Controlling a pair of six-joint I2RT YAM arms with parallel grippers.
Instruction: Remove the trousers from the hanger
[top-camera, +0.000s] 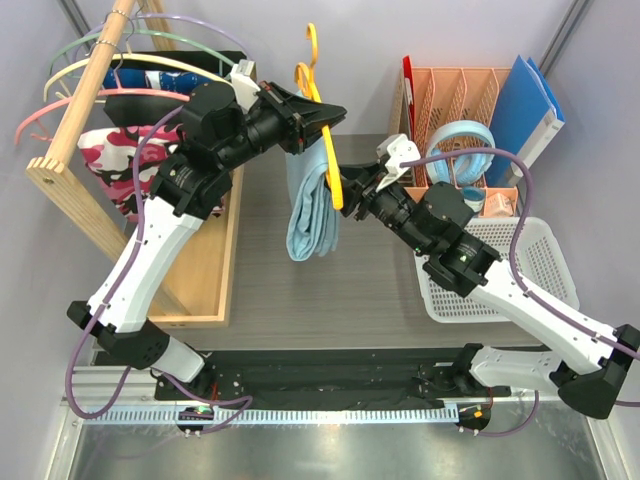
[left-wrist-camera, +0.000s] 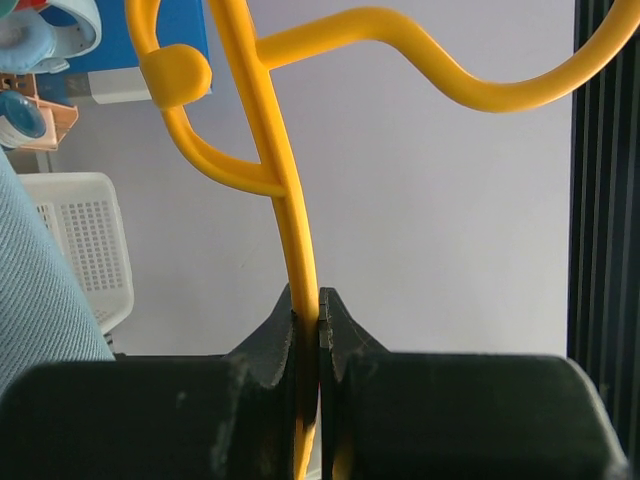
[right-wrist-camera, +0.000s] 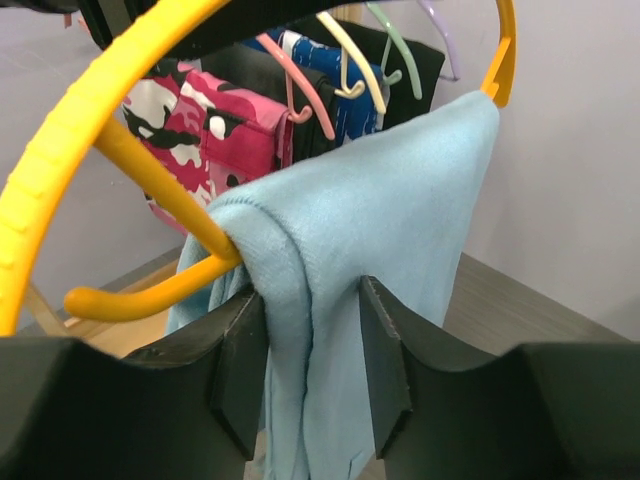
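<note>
The yellow-orange hanger (top-camera: 331, 172) hangs in the air over the middle of the table, and my left gripper (top-camera: 325, 113) is shut on its shoulder arm, to one side of the hook. In the left wrist view the hanger (left-wrist-camera: 285, 200) runs straight up from between the closed jaws of that gripper (left-wrist-camera: 318, 310). The sky-blue trousers (top-camera: 310, 215) are draped over the lower bar. My right gripper (top-camera: 352, 190) reaches in from the right. In the right wrist view the trousers' folded edge (right-wrist-camera: 400, 190) sits between the spread fingers of that gripper (right-wrist-camera: 312, 340), unsqueezed, beside the hanger's bar end (right-wrist-camera: 150, 290).
A wooden rack (top-camera: 75, 130) at the left carries several coloured hangers and a pink camouflage garment (top-camera: 110, 155). At the right stand a white basket (top-camera: 520, 260), an orange file organiser (top-camera: 460, 95), a blue binder (top-camera: 525, 110) and a tape roll (top-camera: 465, 138).
</note>
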